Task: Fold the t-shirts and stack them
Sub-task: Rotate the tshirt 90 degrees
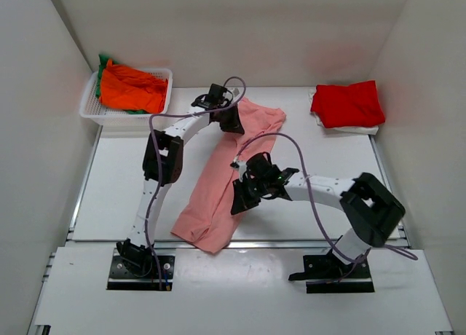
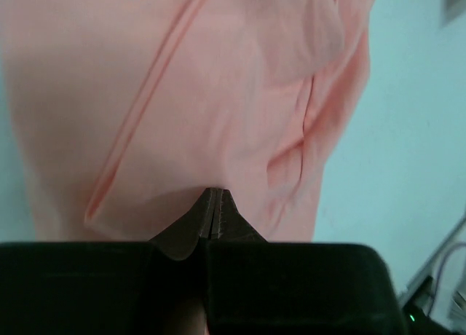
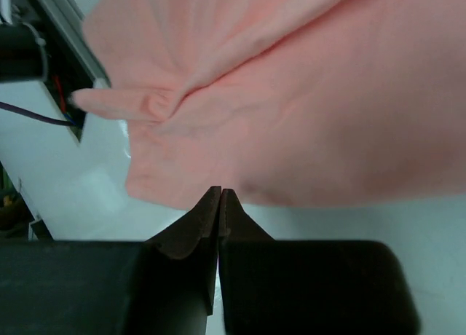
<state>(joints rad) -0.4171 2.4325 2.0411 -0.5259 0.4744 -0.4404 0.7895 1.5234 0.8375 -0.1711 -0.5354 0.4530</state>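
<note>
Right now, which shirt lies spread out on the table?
The salmon-pink shirt, stretched diagonally mid-table. The red shirt lies folded at far right, and the orange shirt sits bunched in the basket.

4 t-shirts show: 1 salmon-pink t-shirt (image 1: 218, 196), 1 red t-shirt (image 1: 348, 103), 1 orange t-shirt (image 1: 131, 89) and 1 green t-shirt (image 1: 103, 60). Besides these: 1 white basket (image 1: 109, 118), 1 white cloth (image 1: 357, 129) and 1 table (image 1: 124, 196). 2 arms, the left arm (image 1: 162, 156) and the right arm (image 1: 328, 189), carry 2 grippers, the left gripper (image 2: 213, 194) and the right gripper (image 3: 220, 194).
</note>
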